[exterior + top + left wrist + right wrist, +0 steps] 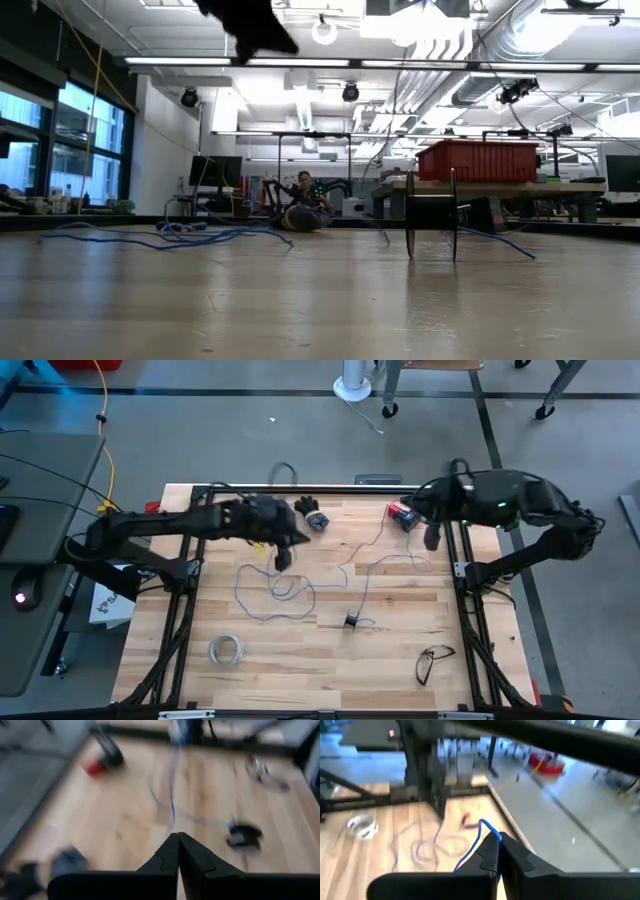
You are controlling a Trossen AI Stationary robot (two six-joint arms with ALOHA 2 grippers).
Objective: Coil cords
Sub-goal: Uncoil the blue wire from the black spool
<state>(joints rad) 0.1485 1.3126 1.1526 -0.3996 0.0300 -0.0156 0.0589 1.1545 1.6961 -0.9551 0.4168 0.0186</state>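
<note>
Bluish wire [470, 847] in the right claw [498, 840].

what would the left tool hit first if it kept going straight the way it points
Probably the thin wire running across the table just ahead of the shut left tool; the dark spool sits off to one side. Depth is unclear.

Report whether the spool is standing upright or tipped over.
Upright: the spool stands on the rims of both discs in the low view, on the table.

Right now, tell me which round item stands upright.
The small dark spool, standing on edge mid-table with the thin wire leading from it; the whitish tape ring lies flat toward the left side.
</note>
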